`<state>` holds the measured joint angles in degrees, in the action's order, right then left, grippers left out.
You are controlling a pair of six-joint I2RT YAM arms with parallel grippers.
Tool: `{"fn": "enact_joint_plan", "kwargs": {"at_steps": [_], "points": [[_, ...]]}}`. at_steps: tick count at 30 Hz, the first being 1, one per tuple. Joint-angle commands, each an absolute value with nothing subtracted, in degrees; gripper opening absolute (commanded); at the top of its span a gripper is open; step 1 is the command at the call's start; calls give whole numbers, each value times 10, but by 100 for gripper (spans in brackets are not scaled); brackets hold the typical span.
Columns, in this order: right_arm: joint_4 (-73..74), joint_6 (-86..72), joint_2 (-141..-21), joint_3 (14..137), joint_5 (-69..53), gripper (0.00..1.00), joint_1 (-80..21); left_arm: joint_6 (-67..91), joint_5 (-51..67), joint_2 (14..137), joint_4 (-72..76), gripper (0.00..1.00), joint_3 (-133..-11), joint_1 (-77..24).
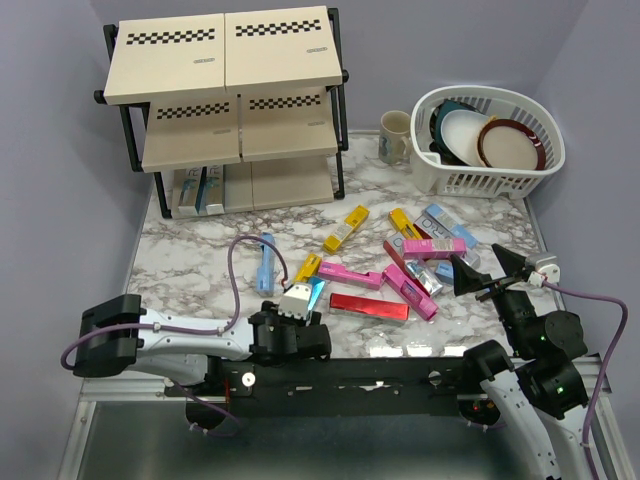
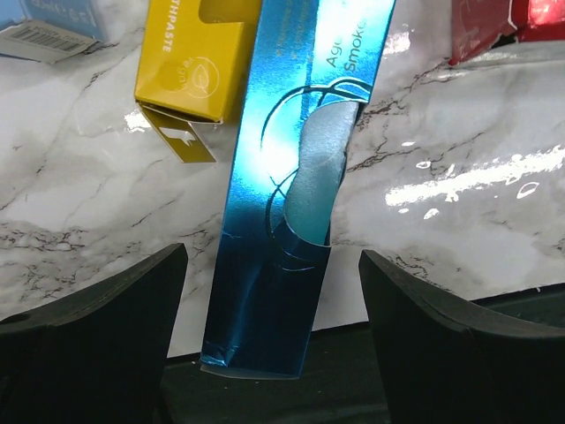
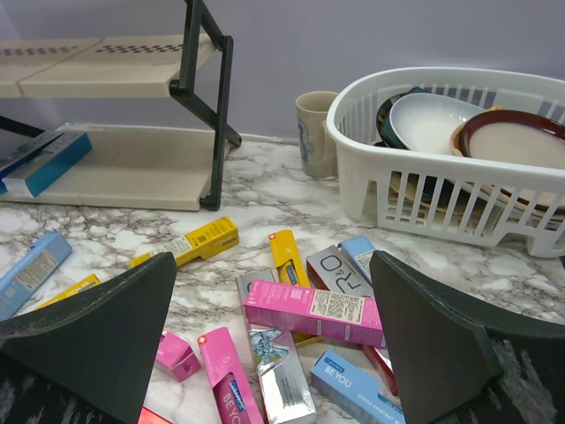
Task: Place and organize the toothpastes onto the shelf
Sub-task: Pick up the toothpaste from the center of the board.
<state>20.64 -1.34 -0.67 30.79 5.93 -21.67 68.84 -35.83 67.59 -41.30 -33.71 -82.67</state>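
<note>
My left hand [image 2: 272,261] is released, its two dull black wedge fingers [image 2: 97,327] spread wide. Between them lies a slim metallic teal-blue carton [image 2: 291,150], foil-bright and mirror-smooth, with a gap showing on either side, so I am not gripping it. It sits well in front of the shelf [image 1: 225,50], near the desk's [image 1: 190,260] front edge. A matte yellow carton [image 2: 194,62] with an open end flap lies just beside it, on the side toward the shelf.

My right hand [image 3: 274,258] also gapes open with nothing between its fingers. It hangs in front of and to the right of the shelf, over a loose heap of toothpastes [image 3: 311,311] in pink, silver, light blue and yellow on the glossy veined marble. A flat red carton [image 1: 368,306] lies alone at the near edge of that heap.

The shelf has black tube legs and smooth beige boards with checkered strips. Two cartons [image 1: 195,190] lie at the left end of its lowest board. To the shelf's right stands a white slotted plastic basket [image 1: 480,178] of round dishes.
</note>
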Motion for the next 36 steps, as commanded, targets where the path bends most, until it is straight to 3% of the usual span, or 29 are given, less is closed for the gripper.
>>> {"fn": "enact_joint_plan", "kwargs": {"at_steps": [1,17,22,28,36], "points": [[207,-6,156,310,70,100,-220,635,-352,707,-411,87,-359,-837],[207,-6,156,309,70,100,-220,636,-316,741,-428,63,-359,-838],[207,-6,156,309,69,100,-220,636,-313,737,-439,60,-374,-838],[207,-5,156,310,70,100,-220,648,-303,708,-470,52,-403,-838],[207,-6,156,310,70,100,-220,670,-306,628,-508,48,-432,-838]]}}
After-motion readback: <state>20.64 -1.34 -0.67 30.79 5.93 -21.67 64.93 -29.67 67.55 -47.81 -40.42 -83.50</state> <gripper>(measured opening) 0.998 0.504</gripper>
